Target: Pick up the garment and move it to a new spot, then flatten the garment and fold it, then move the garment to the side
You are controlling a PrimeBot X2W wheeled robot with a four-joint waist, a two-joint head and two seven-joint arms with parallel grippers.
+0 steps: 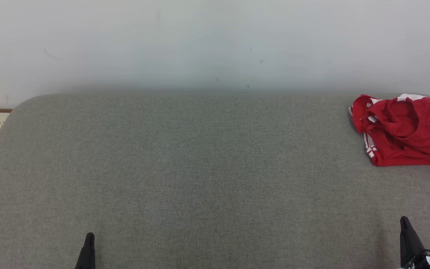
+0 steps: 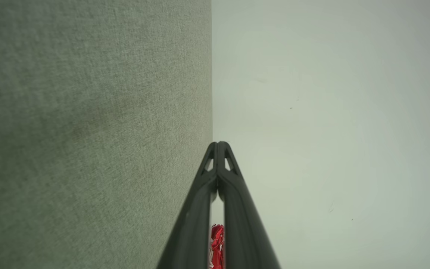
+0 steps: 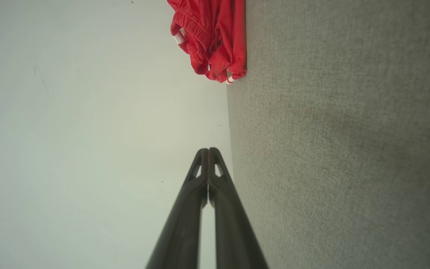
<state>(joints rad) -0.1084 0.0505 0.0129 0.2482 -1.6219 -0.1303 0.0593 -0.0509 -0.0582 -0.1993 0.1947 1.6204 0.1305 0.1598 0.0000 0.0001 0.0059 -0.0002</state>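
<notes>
— Where did the red garment (image 1: pixel 405 130) lie?
— Bunched at the far right of the grey padded surface (image 1: pixel 200 168), well beyond the right pincer (image 1: pixel 404 219). That and the left pincer (image 1: pixel 89 236) were closed, empty.

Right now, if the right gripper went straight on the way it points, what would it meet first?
Most likely the red garment: it lies bunched on the grey surface directly beyond the tips of the shut right gripper, with nothing between. Height is unclear, so it might pass over.
</notes>
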